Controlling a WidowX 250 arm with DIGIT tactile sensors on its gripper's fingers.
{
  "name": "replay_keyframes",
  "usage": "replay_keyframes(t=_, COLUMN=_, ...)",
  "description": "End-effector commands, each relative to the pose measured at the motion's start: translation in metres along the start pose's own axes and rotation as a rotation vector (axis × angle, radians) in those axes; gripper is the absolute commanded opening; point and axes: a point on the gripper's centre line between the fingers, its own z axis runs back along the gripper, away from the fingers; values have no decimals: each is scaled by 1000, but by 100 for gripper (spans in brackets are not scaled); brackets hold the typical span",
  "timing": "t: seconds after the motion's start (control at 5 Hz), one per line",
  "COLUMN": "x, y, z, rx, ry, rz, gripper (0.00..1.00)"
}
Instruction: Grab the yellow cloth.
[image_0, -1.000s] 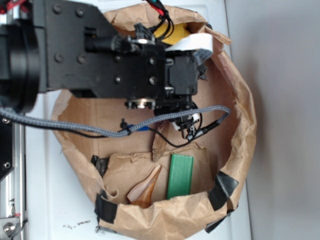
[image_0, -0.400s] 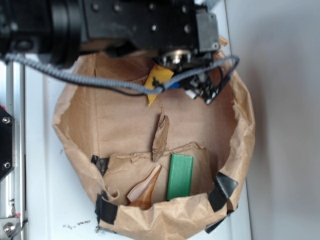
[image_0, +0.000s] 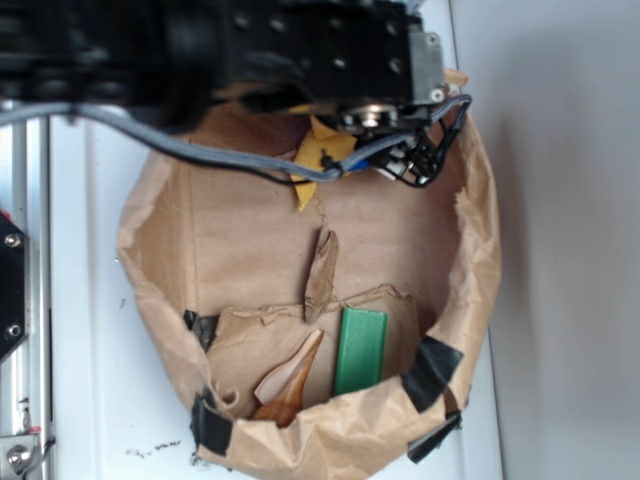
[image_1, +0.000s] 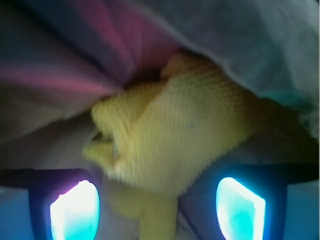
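I see the gripper (image_1: 157, 200) spread wide, fingers (image_1: 75, 205) flanking the yellow cloth (image_1: 175, 135) | cloth bunched between them beside pink and grey folds, at the far wall of the paper bag (image_0: 480, 270) | green block (image_0: 360, 350) well apart, near side.

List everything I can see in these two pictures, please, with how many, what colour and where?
yellow cloth: one, bright yellow, at the far end of the paper bag, mostly hidden under the arm; in the wrist view it lies between the two fingers.
green block: one, green, flat on the bag floor at the near end.
brown scoop-like piece: one, tan-orange, just left of the block; what it is cannot be told.
paper bag: one, brown, rolled open on the white table, with black tape on its rim.
arm: one, black, over the bag's far end, with a grey cable.
gripper: one, open, fingers astride the cloth.
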Motion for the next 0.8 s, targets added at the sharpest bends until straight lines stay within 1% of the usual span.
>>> replay_keyframes(t=0.0, x=3, y=-18, z=-19, rx=48, ry=-140, rz=-40, gripper=100)
replay_keyframes(t=0.2, x=-3, y=-26, z=-21, rx=32, ry=-166, rz=-76, gripper=32)
replay_keyframes(t=0.4, x=-6, y=-26, z=-18, rx=16, ry=-182, rz=-99, gripper=0)
replay_keyframes(t=0.6, x=-5, y=-25, z=-13, rx=5, ry=-182, rz=-123, gripper=0)
